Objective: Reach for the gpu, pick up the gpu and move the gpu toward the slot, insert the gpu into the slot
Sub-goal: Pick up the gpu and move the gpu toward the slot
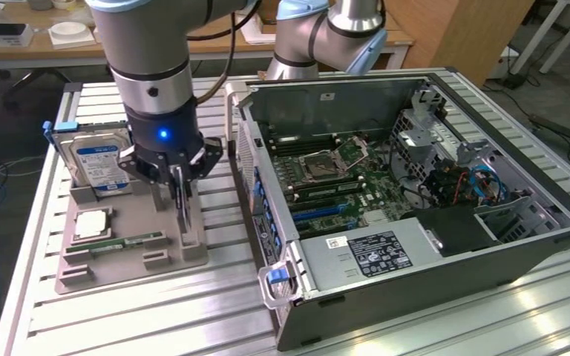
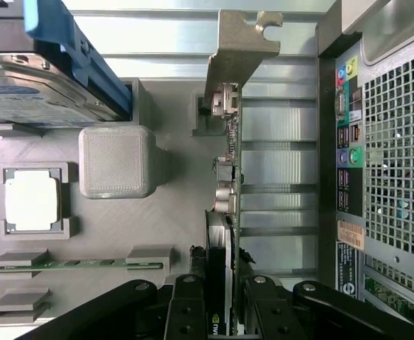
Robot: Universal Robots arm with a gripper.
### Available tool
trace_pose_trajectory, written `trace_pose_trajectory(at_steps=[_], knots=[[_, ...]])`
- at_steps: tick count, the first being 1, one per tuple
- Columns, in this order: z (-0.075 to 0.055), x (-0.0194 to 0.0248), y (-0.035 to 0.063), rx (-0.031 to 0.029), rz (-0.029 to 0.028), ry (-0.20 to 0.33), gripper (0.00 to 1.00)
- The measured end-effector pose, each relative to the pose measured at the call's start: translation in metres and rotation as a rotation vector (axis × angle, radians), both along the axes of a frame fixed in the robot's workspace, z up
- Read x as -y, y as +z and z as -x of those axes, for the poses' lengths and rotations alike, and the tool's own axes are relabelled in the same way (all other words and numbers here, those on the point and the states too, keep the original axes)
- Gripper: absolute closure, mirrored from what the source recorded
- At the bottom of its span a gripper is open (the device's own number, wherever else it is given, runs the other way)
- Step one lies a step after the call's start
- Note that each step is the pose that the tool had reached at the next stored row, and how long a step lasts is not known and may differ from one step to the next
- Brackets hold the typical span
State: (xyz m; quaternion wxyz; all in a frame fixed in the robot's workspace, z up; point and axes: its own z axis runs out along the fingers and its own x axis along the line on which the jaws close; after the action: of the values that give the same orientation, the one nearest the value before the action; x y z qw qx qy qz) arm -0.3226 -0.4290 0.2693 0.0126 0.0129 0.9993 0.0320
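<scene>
The gpu (image 1: pixel 184 216) is a thin dark card held on edge just above the grey holder (image 1: pixel 116 261) at the exterior view's left. My gripper (image 1: pixel 178 179) comes straight down on its top edge. In the wrist view the gpu (image 2: pixel 228 166) runs edge-on, its silvery metal bracket (image 2: pixel 242 42) at the far end, and my gripper (image 2: pixel 220 315) has its black fingers (image 2: pixel 187 312) pressed to both faces of the card. The card's lower edge looks clear of the holder. The slot (image 1: pixel 320 211) is among the blue connectors on the motherboard inside the open computer case (image 1: pixel 522 245).
The holder carries a blue-labelled hard drive (image 1: pixel 97 159), a square processor (image 1: pixel 92 222) and a green memory stick (image 1: pixel 127 243). The case's rear panel (image 2: pixel 349 142) stands close beside the card. A second arm's base (image 1: pixel 315 37) rises behind the case.
</scene>
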Motion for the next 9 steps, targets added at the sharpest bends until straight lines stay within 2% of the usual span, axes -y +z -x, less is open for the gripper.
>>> trace_pose_trajectory(at_steps=[5, 9], knots=[[0.001, 0.0001, 0.0108, 0.0001, -0.0001, 0.000, 0.73], [0.001, 0.0000, 0.0229, 0.0001, -0.0007, 0.000, 0.73]])
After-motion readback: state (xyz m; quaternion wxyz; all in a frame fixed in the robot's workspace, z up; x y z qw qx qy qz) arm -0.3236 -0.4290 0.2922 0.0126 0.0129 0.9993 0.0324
